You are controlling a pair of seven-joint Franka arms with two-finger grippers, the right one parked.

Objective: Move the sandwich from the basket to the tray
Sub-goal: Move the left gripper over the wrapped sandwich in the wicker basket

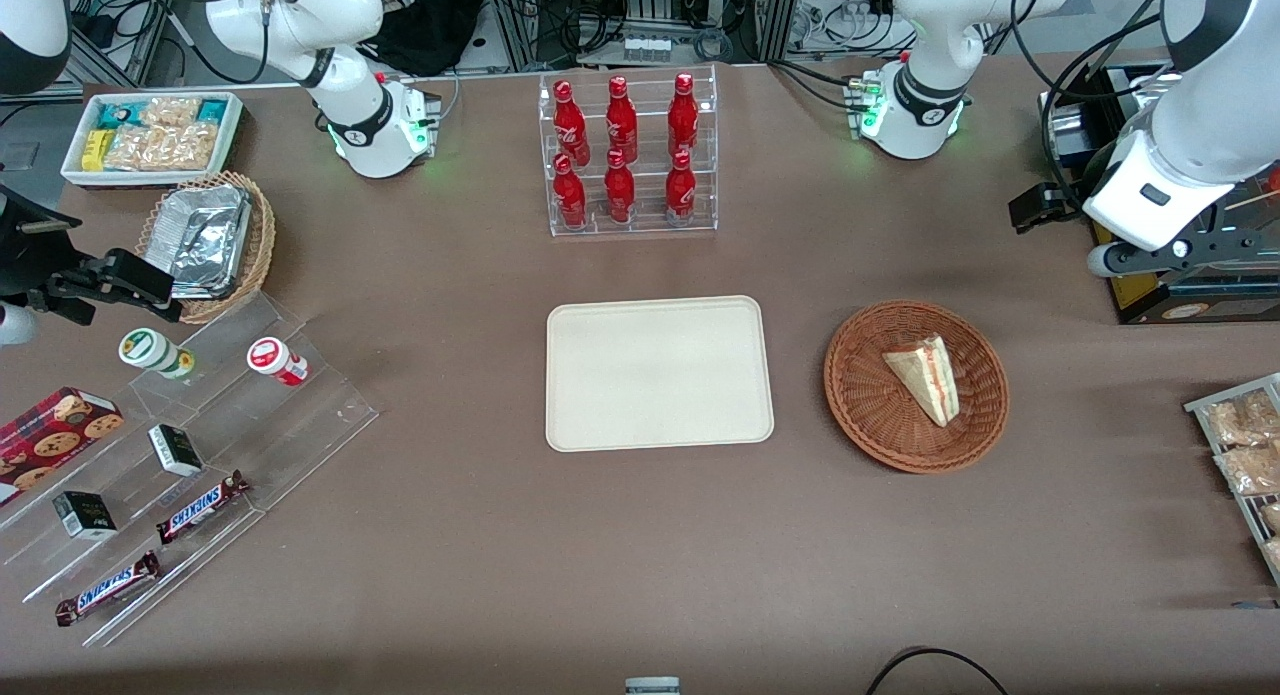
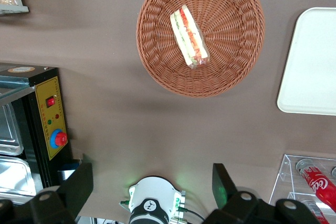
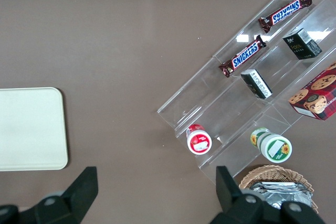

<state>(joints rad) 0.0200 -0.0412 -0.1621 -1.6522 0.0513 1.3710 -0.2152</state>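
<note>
The sandwich (image 1: 925, 378) (image 2: 189, 36), a white-bread wedge with red and green filling at its edge, lies in the round reddish-brown wicker basket (image 1: 862, 420) (image 2: 231, 35). Beside the basket, toward the parked arm's end, sits the cream-white tray (image 1: 658, 373) (image 2: 315, 61) with nothing on it. My gripper (image 1: 1040, 208) (image 2: 151, 184) hangs high over the table, farther from the front camera than the basket and toward the working arm's end. It is open, its two dark fingers (image 2: 79, 187) spread wide with nothing between them.
A clear rack of red bottles (image 1: 625, 155) (image 2: 320, 179) stands farther from the front camera than the tray. A black box with a yellow panel (image 1: 1190, 295) (image 2: 50, 124) sits below my gripper. Bagged snacks (image 1: 1245, 455) lie at the working arm's table edge. The arm's base (image 1: 915, 110) stands near the rack.
</note>
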